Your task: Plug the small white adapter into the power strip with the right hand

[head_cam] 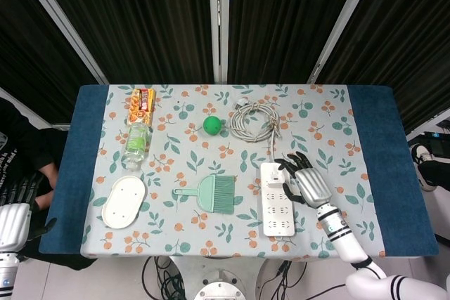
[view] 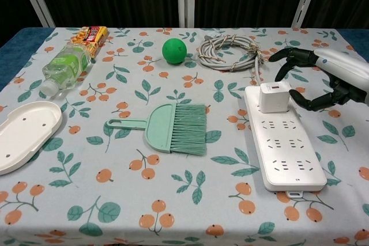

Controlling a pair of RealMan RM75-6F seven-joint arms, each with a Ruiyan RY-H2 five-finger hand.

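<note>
The small white adapter (view: 274, 96) is sitting upright in the far end of the white power strip (view: 285, 147), which is lying lengthwise on the floral tablecloth (view: 115, 165) right of the green dustpan brush (view: 169, 129). The right hand (view: 323, 79) is hovering just beside the adapter with its fingers spread apart, gripping nothing and not touching it. The left hand (head_cam: 14, 224) is showing only at the lower left edge of the head view, where I cannot tell how its fingers are lying
</note>
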